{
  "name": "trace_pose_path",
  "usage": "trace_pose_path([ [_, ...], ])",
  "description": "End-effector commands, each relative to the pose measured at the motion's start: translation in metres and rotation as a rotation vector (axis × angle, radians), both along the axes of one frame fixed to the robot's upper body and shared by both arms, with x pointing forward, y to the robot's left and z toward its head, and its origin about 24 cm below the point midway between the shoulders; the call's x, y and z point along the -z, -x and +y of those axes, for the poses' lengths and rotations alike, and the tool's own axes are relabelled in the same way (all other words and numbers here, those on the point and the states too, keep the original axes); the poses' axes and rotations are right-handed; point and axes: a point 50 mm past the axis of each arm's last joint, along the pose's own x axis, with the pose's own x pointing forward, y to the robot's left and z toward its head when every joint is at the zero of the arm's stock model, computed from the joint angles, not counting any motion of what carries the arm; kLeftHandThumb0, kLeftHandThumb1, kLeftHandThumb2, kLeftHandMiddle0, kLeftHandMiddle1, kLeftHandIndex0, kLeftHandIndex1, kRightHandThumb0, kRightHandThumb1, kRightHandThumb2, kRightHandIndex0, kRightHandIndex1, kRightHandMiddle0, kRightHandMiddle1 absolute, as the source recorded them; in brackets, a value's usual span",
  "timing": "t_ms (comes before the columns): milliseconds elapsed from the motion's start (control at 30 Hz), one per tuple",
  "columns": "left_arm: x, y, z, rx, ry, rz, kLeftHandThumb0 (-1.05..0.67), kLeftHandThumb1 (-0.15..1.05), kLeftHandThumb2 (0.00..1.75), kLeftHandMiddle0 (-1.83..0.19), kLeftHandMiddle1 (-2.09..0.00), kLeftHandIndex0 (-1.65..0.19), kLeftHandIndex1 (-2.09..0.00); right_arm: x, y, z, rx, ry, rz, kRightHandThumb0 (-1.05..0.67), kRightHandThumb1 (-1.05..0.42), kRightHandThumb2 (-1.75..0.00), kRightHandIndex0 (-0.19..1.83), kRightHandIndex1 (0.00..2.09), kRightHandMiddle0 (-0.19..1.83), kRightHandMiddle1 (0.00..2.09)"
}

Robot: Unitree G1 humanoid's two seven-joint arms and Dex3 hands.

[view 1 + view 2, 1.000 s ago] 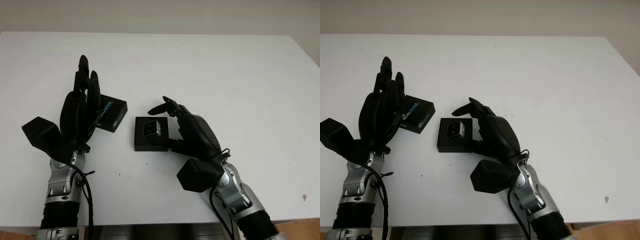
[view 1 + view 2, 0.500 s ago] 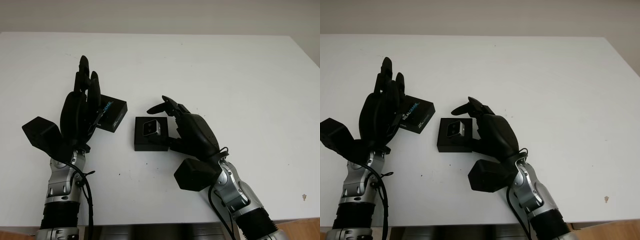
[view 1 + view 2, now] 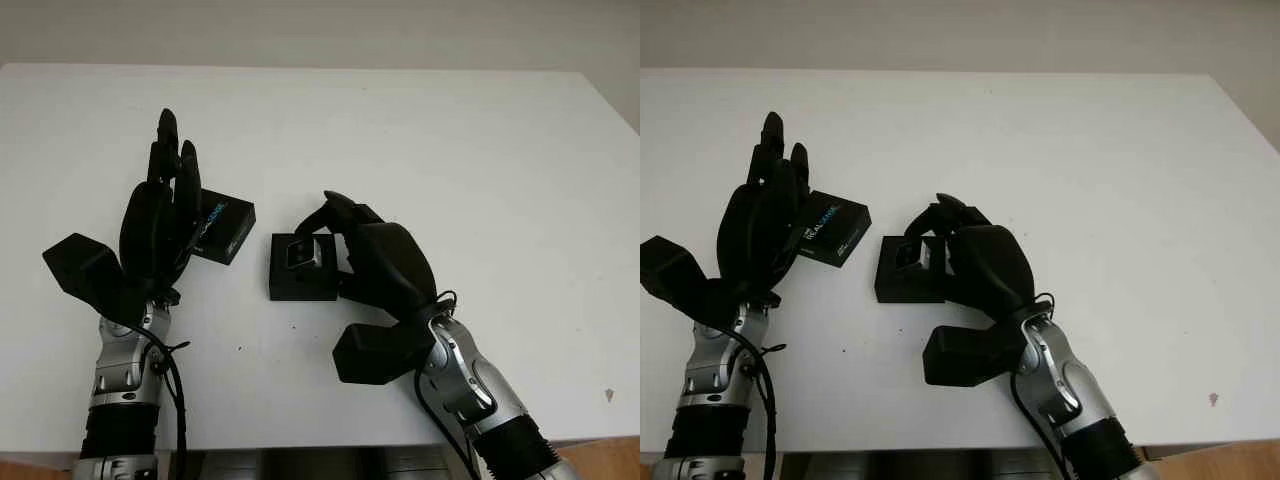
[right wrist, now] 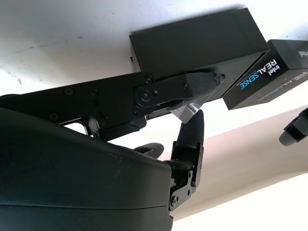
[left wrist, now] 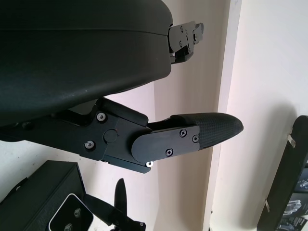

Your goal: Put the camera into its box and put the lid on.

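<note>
The black box base point(image 3: 298, 283) sits on the white table point(image 3: 460, 150), with the silver camera point(image 3: 303, 254) in it. My right hand point(image 3: 316, 238) arches over the box from the right. Its fingers are curled down on the camera, which looks slightly tilted. In the right wrist view a fingertip point(image 4: 204, 82) and the thumb point(image 4: 190, 137) are close to the silver camera point(image 4: 188, 111) on the box point(image 4: 192, 43). The black lid point(image 3: 226, 230), printed "REALSENSE", lies just left of the box. My left hand point(image 3: 168, 170) stands open against the lid's left side.
The table's far edge runs along the top of the head views. Its right edge cuts in at the upper right. A small dark speck point(image 3: 608, 395) marks the table near the front right.
My right hand has turned a little beside the box. Its fingers have curled down from open onto the camera. The left hand and the lid have not moved.
</note>
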Motion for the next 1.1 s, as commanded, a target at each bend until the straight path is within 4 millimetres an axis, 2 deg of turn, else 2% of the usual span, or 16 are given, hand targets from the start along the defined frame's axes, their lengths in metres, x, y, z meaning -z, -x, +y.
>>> trace_pose_path([
  [0, 0.0000, 0.0025, 0.0013, 0.000, -0.013, -0.006, -0.74, 1.05, 0.56, 0.19, 0.00, 0.19, 0.00, -0.0008, 0.0018, -0.0046, 0.030, 0.028, -0.008, -0.42, -0.98, -0.05, 0.36, 0.28, 0.35, 1.53],
  [200, -0.0001, 0.0023, 0.0018, 0.000, -0.008, -0.008, -0.73, 1.05, 0.56, 0.19, 0.00, 0.19, 0.00, -0.0067, 0.0053, -0.0031, 0.038, 0.059, -0.029, -0.38, -0.96, -0.05, 0.40, 0.36, 0.42, 1.60],
  [333, -0.0002, 0.0025, 0.0016, -0.007, -0.004, -0.005, -0.73, 1.05, 0.56, 0.19, 0.00, 0.19, 0.00, -0.0079, 0.0068, -0.0027, 0.033, 0.057, -0.038, -0.36, -0.96, -0.05, 0.23, 0.76, 0.45, 1.64],
  [400, -0.0002, 0.0025, 0.0018, -0.008, -0.005, -0.007, -0.74, 1.05, 0.56, 0.19, 0.00, 0.19, 0.00, -0.0084, 0.0074, -0.0026, 0.031, 0.058, -0.032, -0.36, -0.96, -0.06, 0.18, 0.85, 0.44, 1.65],
  [533, 0.0001, 0.0024, 0.0019, -0.007, -0.003, -0.007, -0.73, 1.05, 0.56, 0.19, 0.00, 0.19, 0.00, -0.0093, 0.0078, -0.0025, 0.023, 0.032, -0.023, -0.36, -0.96, -0.05, 0.17, 0.89, 0.44, 1.67],
  [700, -0.0002, 0.0021, 0.0018, -0.002, -0.001, -0.009, -0.73, 1.05, 0.56, 0.19, 0.00, 0.19, 0.00, -0.0074, 0.0067, -0.0036, 0.004, -0.165, 0.014, -0.34, -0.97, -0.06, 0.07, 1.01, 0.35, 1.68],
  [833, -0.0008, 0.0022, 0.0018, -0.003, 0.003, -0.007, -0.73, 1.05, 0.55, 0.19, 0.00, 0.19, 0.00, -0.0061, 0.0043, -0.0053, -0.010, -0.307, 0.024, -0.34, -1.00, -0.06, 0.02, 0.99, 0.26, 1.74],
  [1067, -0.0006, 0.0021, 0.0013, -0.003, -0.007, -0.008, -0.73, 1.05, 0.56, 0.19, 0.00, 0.19, 0.00, -0.0039, -0.0004, -0.0070, -0.018, -0.401, 0.008, -0.35, -1.02, -0.06, 0.04, 0.93, 0.25, 1.73],
])
